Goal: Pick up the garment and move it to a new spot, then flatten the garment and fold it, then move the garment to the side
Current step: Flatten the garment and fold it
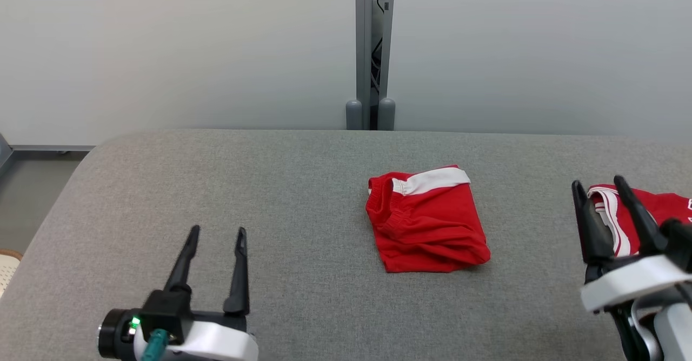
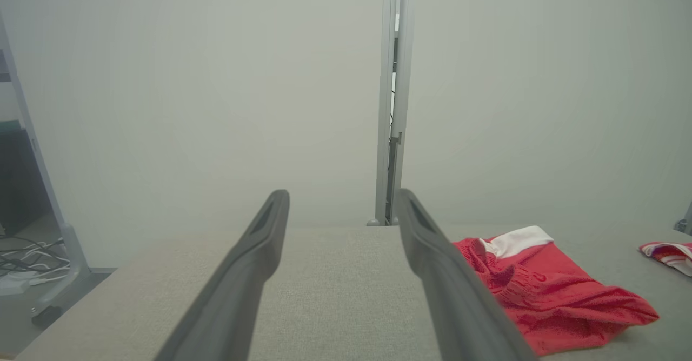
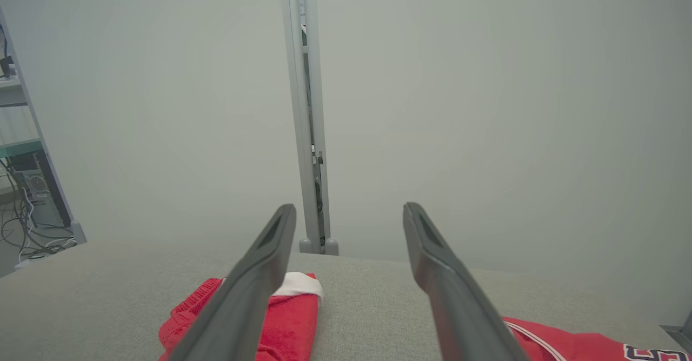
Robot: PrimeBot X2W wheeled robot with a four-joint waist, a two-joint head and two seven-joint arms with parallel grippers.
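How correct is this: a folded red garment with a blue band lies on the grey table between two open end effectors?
Not quite: the head view shows the band is white, not blue. The folded red garment does lie on the grey table between the open left end effector and right end effector.

Pale wall panels, grey post, cables
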